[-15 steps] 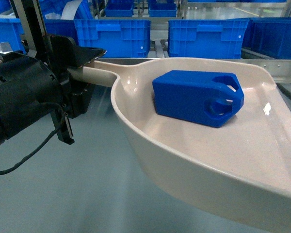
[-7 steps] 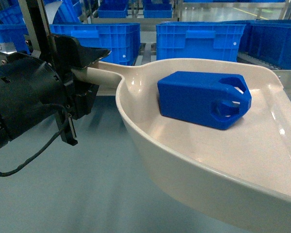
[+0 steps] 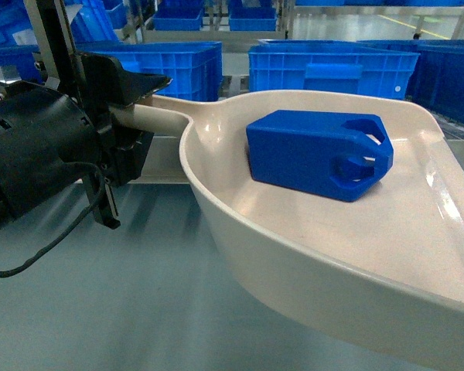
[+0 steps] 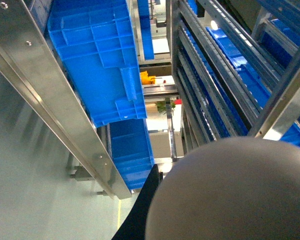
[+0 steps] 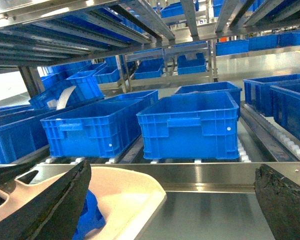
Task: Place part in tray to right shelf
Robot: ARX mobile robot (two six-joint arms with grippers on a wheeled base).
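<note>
The cream tray (image 3: 417, 232) fills the middle and right of the head view, held above the floor. The blue part (image 3: 313, 154) lies on its side inside the tray, holed end to the right. My left gripper (image 3: 131, 112) is shut on the tray's round handle at the left. In the left wrist view the tray (image 4: 235, 190) is a blurred round mass beside one black finger (image 4: 140, 215). My right gripper (image 5: 170, 210) stands open, empty, facing the right shelf's steel front rail (image 5: 215, 172). The tray's lip (image 5: 130, 190) and the part (image 5: 90, 220) show by its left finger.
Large blue crates (image 3: 329, 69) (image 5: 190, 125) sit on the roller lanes behind the rail, with white rollers (image 5: 290, 145) on the right lane. More steel racks with blue crates (image 4: 100, 60) stand to the left. Grey-green floor (image 3: 100, 309) lies under the tray.
The crates and the steel rail have drawn closer and shifted left in the head view. The tray, the part in it and the left gripper's hold look the same.
</note>
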